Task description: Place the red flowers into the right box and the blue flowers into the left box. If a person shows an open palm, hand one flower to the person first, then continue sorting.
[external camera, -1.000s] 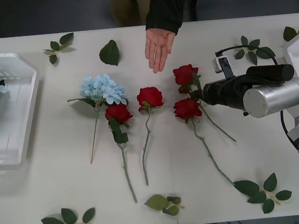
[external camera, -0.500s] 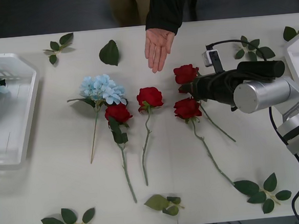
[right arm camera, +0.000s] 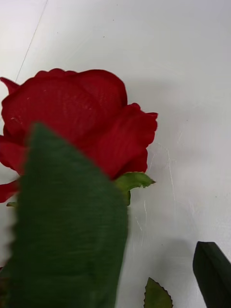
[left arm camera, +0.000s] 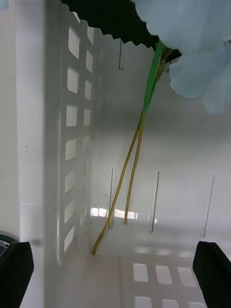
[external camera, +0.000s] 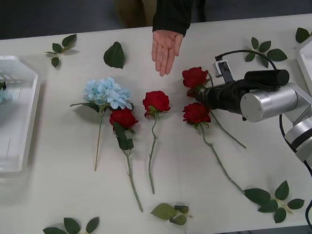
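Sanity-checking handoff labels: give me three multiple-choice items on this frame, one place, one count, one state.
1. The right gripper is: A) beside the two rightmost red roses B) over the left box C) above the blue flower.
2. Red roses on the table: A) two B) four C) six.
3. The person's hand is: A) a fist B) an open palm C) holding a rose.
A: the front view shows it at those roses. B: four heads counted. B: palm shown, nothing held.
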You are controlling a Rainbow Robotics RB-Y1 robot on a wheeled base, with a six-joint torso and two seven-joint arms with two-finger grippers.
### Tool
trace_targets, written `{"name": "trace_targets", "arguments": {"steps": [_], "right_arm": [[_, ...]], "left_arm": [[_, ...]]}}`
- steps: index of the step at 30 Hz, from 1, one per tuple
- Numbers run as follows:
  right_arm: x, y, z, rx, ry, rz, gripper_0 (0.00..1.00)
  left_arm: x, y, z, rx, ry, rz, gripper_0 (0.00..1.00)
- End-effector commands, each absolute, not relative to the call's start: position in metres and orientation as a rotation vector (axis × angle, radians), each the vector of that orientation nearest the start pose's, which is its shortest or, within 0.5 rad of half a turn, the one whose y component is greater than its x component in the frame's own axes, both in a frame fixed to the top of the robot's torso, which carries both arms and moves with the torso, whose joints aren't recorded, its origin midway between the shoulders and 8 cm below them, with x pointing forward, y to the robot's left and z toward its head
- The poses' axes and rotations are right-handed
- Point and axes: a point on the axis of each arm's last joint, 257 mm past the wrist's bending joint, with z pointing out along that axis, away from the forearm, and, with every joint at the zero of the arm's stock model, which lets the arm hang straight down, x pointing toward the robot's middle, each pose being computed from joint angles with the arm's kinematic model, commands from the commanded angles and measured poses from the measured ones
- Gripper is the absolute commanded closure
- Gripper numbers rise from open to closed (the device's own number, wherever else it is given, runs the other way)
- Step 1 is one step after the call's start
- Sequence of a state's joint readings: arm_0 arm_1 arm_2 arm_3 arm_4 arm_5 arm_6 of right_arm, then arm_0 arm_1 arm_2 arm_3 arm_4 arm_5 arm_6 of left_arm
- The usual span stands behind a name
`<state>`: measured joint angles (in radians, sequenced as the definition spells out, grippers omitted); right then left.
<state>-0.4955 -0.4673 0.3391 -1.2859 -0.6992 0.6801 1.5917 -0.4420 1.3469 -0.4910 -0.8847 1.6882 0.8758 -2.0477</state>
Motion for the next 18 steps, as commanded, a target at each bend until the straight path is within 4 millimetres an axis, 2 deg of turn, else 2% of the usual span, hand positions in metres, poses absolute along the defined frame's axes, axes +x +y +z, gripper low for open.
{"name": "trace_targets", "arguments": {"steps": [1,9,11,13,14,15,17,18], "right_arm": [[0.609,-0.143,-0.273,-0.366,2.136,0.3,0.12],[0.623,-0.14,-0.284,-0.381,2.114,0.262,0.13],[0.625,-0.139,-0.283,-0.382,2.113,0.262,0.21],[0.624,-0.139,-0.283,-0.385,2.115,0.261,0.47],[0.623,-0.14,-0.285,-0.387,2.12,0.258,0.66],[0.623,-0.141,-0.286,-0.388,2.125,0.255,0.81],[0.622,-0.141,-0.288,-0.389,2.135,0.254,1.0],[0.622,-0.142,-0.288,-0.39,2.134,0.253,1.0]], "left_arm": [[0.456,0.625,-0.222,0.069,2.548,0.113,0.04],[0.457,0.624,-0.222,0.073,2.547,0.109,0.04],[0.457,0.624,-0.222,0.074,2.547,0.108,0.04],[0.457,0.624,-0.221,0.077,2.545,0.109,0.03],[0.457,0.624,-0.222,0.075,2.546,0.109,0.03],[0.457,0.624,-0.221,0.077,2.545,0.109,0.03],[0.457,0.624,-0.222,0.075,2.546,0.107,0.03],[0.457,0.624,-0.221,0.077,2.545,0.109,0.04]]}}
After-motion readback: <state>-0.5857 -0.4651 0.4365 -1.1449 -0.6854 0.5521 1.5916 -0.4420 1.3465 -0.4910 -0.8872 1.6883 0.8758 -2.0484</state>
